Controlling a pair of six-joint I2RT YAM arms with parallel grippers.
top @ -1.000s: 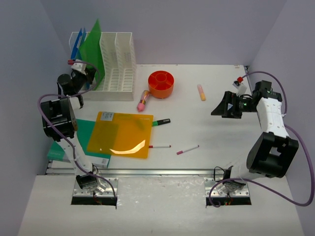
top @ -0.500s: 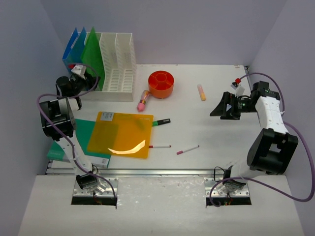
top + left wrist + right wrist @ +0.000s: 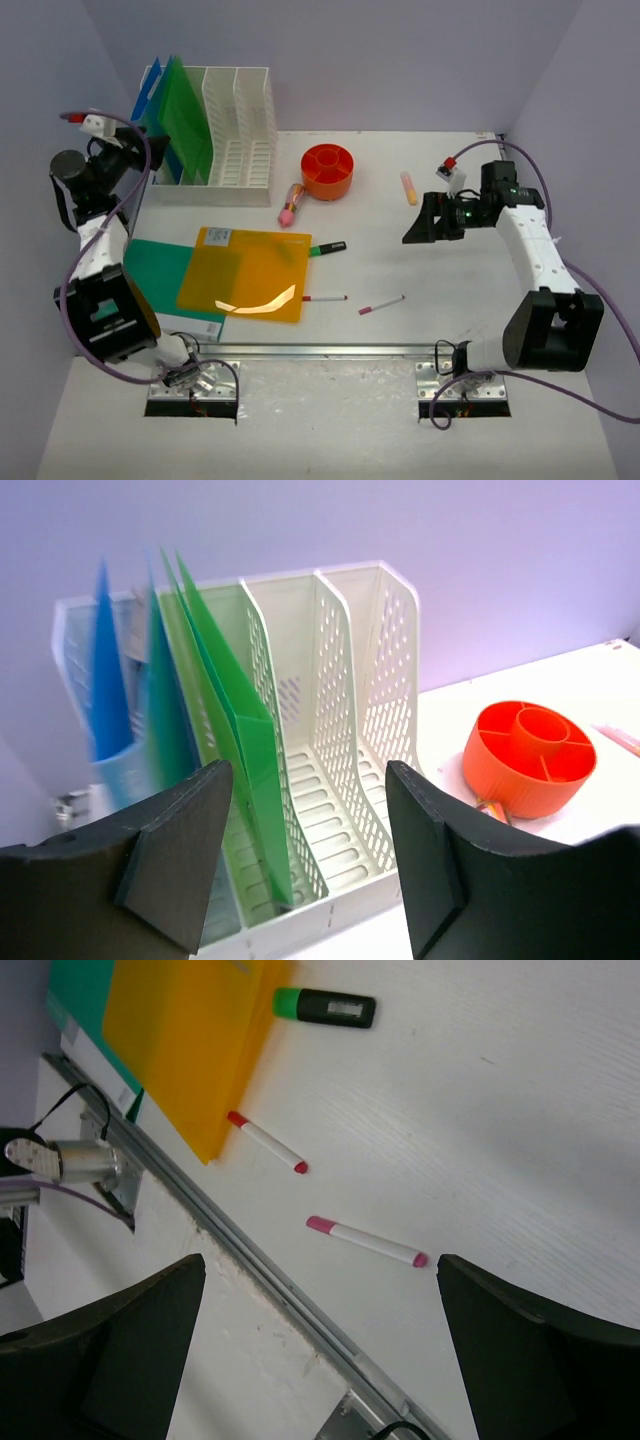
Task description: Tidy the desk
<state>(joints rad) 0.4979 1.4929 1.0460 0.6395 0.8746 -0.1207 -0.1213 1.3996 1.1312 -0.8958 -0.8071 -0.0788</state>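
Note:
The desk (image 3: 450,270) is a white tabletop with a metal rail (image 3: 320,349) along its front. An orange folder (image 3: 245,272) lies on it over a teal folder (image 3: 160,275). A green-capped black highlighter (image 3: 328,248), a red pen (image 3: 323,298) and a pink pen (image 3: 382,305) lie beside them. My left gripper (image 3: 125,150) is open and empty, left of the file rack (image 3: 235,130); its wrist view faces the rack (image 3: 340,680). My right gripper (image 3: 415,230) is open and empty above the right half of the desk, behind the pink pen (image 3: 366,1241).
A green folder (image 3: 185,120) and blue folders (image 3: 150,95) stand in the rack's left slots. An orange round organizer (image 3: 327,170), a pink-tipped marker (image 3: 292,203) and a pale orange highlighter (image 3: 409,187) lie at the back. Lavender walls enclose the desk.
My left gripper has drawn back to the left, away from the rack, and the green folder now stands upright in its slot. My right gripper has moved left toward the desk's middle.

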